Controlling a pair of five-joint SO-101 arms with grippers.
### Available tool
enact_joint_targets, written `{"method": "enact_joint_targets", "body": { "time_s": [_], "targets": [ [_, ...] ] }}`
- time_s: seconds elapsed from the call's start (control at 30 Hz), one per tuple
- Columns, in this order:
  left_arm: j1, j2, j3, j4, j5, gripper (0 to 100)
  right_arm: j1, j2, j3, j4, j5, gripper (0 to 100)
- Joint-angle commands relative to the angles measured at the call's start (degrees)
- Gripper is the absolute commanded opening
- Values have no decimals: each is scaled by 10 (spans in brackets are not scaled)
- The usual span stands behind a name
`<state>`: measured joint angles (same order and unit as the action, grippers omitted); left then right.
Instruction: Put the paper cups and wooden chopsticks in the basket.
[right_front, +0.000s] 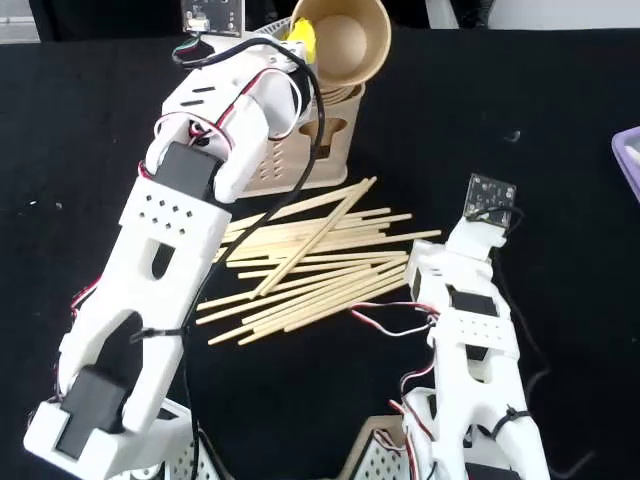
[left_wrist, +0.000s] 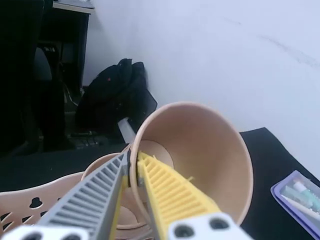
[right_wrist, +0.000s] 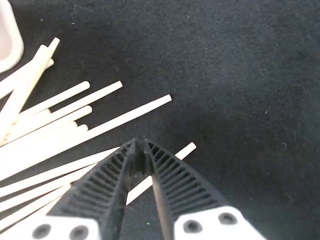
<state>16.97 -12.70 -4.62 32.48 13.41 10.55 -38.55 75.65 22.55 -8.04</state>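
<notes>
Paper cup (left_wrist: 200, 145) pinched by outstretched left end effector (left_wrist: 131, 159) above basket (right_front: 290, 160), right end effector (right_wrist: 139, 148) clenched over chopsticks (right_front: 320, 265).

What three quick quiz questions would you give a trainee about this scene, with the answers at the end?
1. True or false: the left end effector grips a paper cup by its rim above the basket.
2. Multiple choice: where do the wooden chopsticks lie? A, in the basket. B, in a loose pile on the black table. C, inside the paper cup.
3. Fill in the blank: the right end effector, above the chopstick ends, is ____ (open or shut).

Key: 1 true; 2 B; 3 shut.
</notes>
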Motion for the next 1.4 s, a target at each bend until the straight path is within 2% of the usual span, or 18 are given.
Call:
{"method": "enact_joint_targets", "body": {
  "time_s": [0.0, 0.37, 0.6, 1.07, 1.23, 1.37],
  "targets": [
    [-15, -2, -10, 0, 4, 30, -8, -13, -2, -14, -6, 13],
    [-29, -4, -54, 5, 8, 30, -8, -13, -2, -14, -6, 14],
    [-56, 7, -36, 60, 14, 30, -9, -13, -2, -13, -6, 14],
    [-71, 76, -78, 62, 29, 36, -9, -13, -2, -13, -6, 14],
    [-71, 106, -130, 62, 33, 148, -9, -13, -2, -13, -6, 14],
    [-73, 107, -145, 62, 33, 144, -9, -13, -2, -13, -6, 14]
  ]
}}
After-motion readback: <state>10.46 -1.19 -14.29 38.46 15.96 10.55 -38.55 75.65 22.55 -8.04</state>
